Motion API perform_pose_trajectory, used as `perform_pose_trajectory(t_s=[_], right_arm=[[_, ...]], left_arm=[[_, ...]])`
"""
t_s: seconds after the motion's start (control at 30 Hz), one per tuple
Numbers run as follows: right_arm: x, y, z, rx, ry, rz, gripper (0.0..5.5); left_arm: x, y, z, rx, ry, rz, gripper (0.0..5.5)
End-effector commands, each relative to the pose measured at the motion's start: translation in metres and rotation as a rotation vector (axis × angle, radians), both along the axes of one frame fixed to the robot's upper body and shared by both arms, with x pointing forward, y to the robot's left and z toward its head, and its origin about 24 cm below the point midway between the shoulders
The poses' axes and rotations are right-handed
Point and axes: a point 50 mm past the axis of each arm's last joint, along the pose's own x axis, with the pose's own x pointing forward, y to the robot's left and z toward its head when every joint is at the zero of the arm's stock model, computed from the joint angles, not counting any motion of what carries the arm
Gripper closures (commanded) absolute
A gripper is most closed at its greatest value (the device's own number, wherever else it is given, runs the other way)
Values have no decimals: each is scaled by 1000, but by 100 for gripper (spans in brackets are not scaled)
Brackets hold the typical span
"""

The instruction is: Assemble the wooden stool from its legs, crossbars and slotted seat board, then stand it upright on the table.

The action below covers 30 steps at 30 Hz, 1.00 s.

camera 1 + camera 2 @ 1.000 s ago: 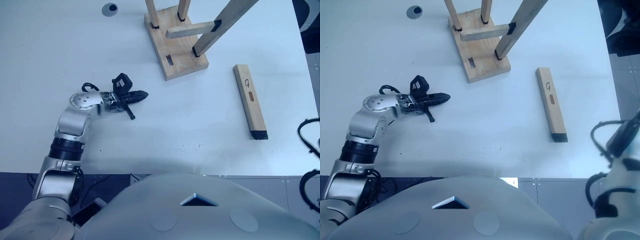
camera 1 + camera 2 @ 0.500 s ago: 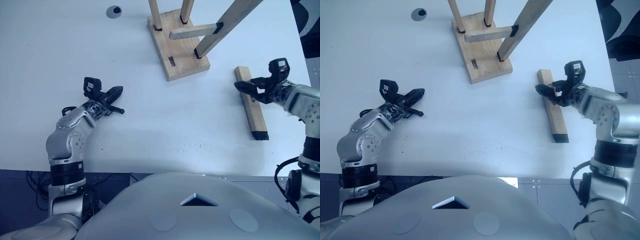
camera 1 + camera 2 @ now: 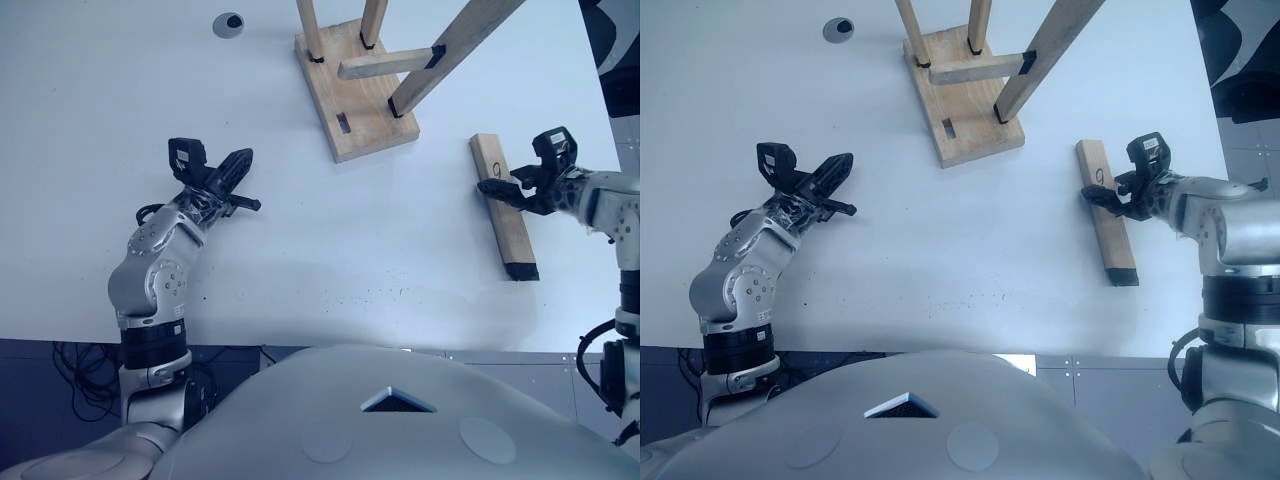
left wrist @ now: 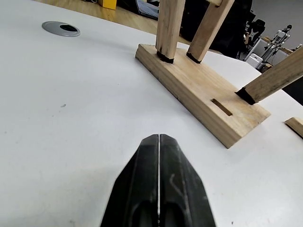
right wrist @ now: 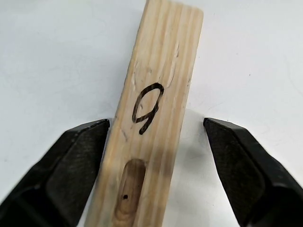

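Nearest you on the white table (image 3: 300, 260), your left claw (image 3: 238, 168) hovers low on the left side, well apart from every wooden part. The left wrist view shows its two fingers (image 4: 151, 156) pressed flat together with nothing between them, tips aimed at the seat board.

On the right side, your right claw (image 3: 502, 188) sits at the loose leg (image 3: 510, 235), which lies flat with its black-capped end toward you. From the head views you can see the claw is on the far half of that leg. The right wrist view gives the detail: the fingers (image 5: 71, 161) are spread wide and straddle the wood. One tip is right at one edge, and the other has a strip of bare table between it and the opposite edge. I cannot tell whether the closer tip is touching. That view also shows a hand-drawn mark and an oval hole on the leg's top face.

Farther back, the seat board (image 3: 350, 100) lies flat with three legs (image 3: 455, 45) rising from it, and the one on your right leans. A crossbar (image 3: 385, 65) runs from the leaning leg toward the other two. The left wrist view shows one slot (image 4: 221, 107) in the board open.

Farthest left is a round grommet (image 3: 229, 21).
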Motion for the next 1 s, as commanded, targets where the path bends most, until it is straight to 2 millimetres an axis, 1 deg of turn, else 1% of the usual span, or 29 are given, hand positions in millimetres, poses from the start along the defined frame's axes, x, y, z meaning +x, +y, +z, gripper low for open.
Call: perform_pose_trajectory(t_s=[0.03,0.1,0.2,0.27,0.33,0.37,0.4,0.43,0.47,0.5,0.53,0.57,0.6,0.63,0.7,0.73,0.77,0.83,0.9,0.93,0.97,1.0], right_arm=[[-26,1,-14,-25,129,69,242],[-27,1,-12,-89,104,120,277],[-20,0,-10,-144,29,154,328],[-15,-6,-16,-140,-14,138,342],[-16,-9,-23,-128,-67,101,344],[-9,-13,-21,-126,-132,67,345],[5,-16,-7,-102,-245,12,346],[15,-14,8,-70,-352,-33,346],[33,-13,37,-2,-488,-66,346],[50,-7,74,106,-636,-75,346],[61,1,110,215,-767,-45,346],[67,10,140,316,-864,1,346],[66,23,166,419,-948,87,346],[62,37,186,504,-1011,177,346],[48,66,221,646,-1105,367,346],[38,82,235,687,-1134,474,346],[30,96,243,710,-1148,582,346],[22,117,246,757,-1142,728,347],[21,131,243,792,-1107,819,347],[21,136,241,802,-1092,849,347],[21,139,240,809,-1078,872,347],[21,141,239,815,-1067,891,347]], left_arm=[[2,3,3,22,-24,20,550],[5,5,9,16,-63,47,550],[12,14,20,-3,-145,105,550],[18,15,28,-19,-204,111,550],[25,15,38,-49,-254,67,550],[27,14,45,-86,-284,35,550],[28,14,59,-147,-329,-1,532],[29,16,70,-202,-367,-38,516],[29,16,88,-284,-430,-83,503],[29,15,113,-388,-512,-151,485],[29,12,137,-468,-581,-232,466],[28,9,156,-519,-628,-307,452],[29,3,174,-546,-660,-392,435],[31,-2,188,-560,-677,-470,425],[36,-15,219,-588,-703,-634,387],[40,-22,236,-596,-718,-717,375],[42,-30,250,-599,-733,-792,357],[45,-41,267,-596,-746,-884,326],[43,-48,274,-577,-751,-947,300],[42,-51,277,-570,-753,-972,285],[42,-53,278,-566,-755,-987,283],[42,-56,279,-564,-756,-991,259]])
